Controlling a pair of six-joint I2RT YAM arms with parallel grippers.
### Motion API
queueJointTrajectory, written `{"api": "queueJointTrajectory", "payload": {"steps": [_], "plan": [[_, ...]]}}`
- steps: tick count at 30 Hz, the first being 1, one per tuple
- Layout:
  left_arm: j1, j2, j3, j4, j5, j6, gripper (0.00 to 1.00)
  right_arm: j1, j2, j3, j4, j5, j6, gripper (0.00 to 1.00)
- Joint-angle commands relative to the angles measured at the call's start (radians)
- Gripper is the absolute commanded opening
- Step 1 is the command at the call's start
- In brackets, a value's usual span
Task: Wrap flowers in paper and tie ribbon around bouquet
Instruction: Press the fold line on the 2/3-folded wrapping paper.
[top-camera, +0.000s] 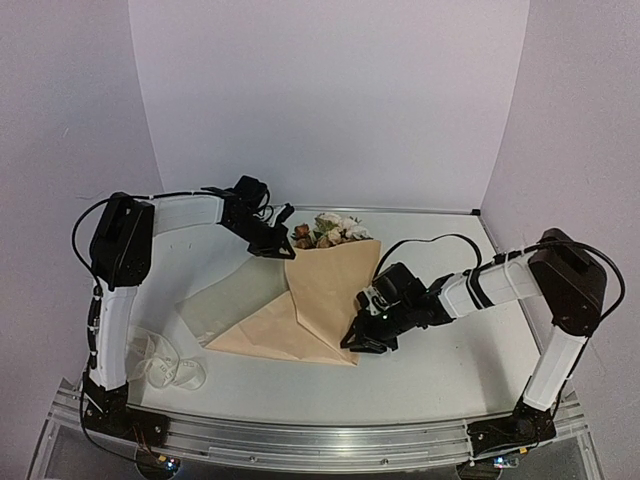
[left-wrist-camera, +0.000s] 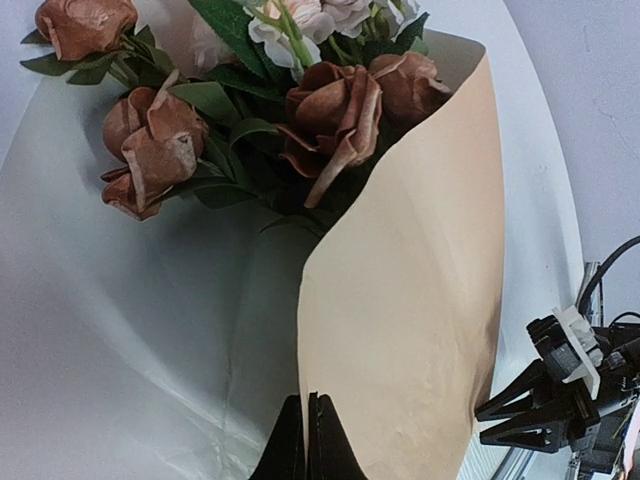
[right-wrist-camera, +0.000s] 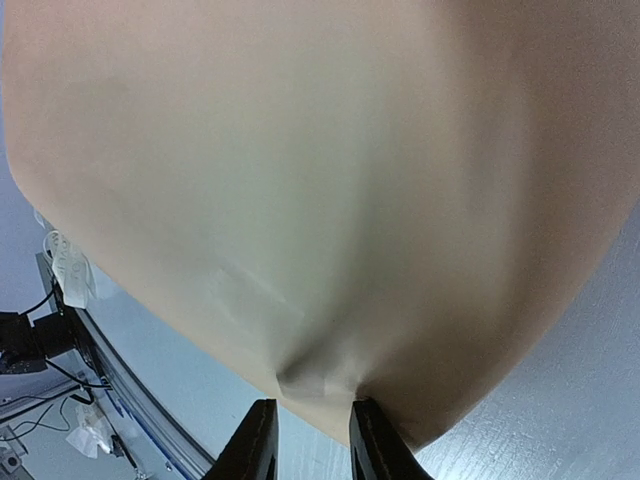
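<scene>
Now the paper (top-camera: 320, 290) lies in the middle of the desk (top-camera: 450, 370), and one side is folded over the flowers (top-camera: 330, 230). The rose heads stick out at the top, toward the far edge. The ribbon (top-camera: 172, 365) sits in a small heap by the near left corner, well apart from the bunch.

The left claw (left-wrist-camera: 308, 405) is squeezed tight, right at the paper's edge below the roses. I cannot tell if any paper is caught in it. The right claw (right-wrist-camera: 314, 405) has a small gap, and the paper's low edge puckers at its tips. It does not look pinched.

The wrap looks about half done. If the right claw pushes with no real hold, the paper may slip off its tips and the flap may flop open. If it pulls too hard, the paper may crease or tear. If the left claw drags sideways, it may bump the roses and slide them out of the fold.
</scene>
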Motion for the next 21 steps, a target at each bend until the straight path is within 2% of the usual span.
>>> {"api": "queueJointTrajectory", "payload": {"steps": [1,3,10,13,18,21], "plan": [[0.008,0.011,-0.020,0.050,-0.021,-0.029,0.00,0.004,0.015,-0.042,0.085,0.032,0.043,0.27],[0.008,0.006,-0.036,0.064,-0.023,-0.045,0.02,0.004,0.012,-0.059,0.088,0.034,0.041,0.27],[0.002,-0.140,-0.111,0.132,-0.077,-0.113,0.39,0.005,0.006,-0.069,0.090,0.030,0.032,0.27],[-0.032,-0.237,-0.161,0.149,-0.120,-0.122,0.45,0.005,0.007,-0.063,0.091,0.024,0.034,0.27],[-0.141,-0.334,-0.223,0.123,-0.143,-0.122,0.46,0.006,0.007,-0.051,0.090,0.018,0.034,0.27],[-0.215,-0.329,-0.252,0.129,-0.091,-0.143,0.40,0.006,0.011,-0.042,0.090,0.015,0.036,0.28]]}}
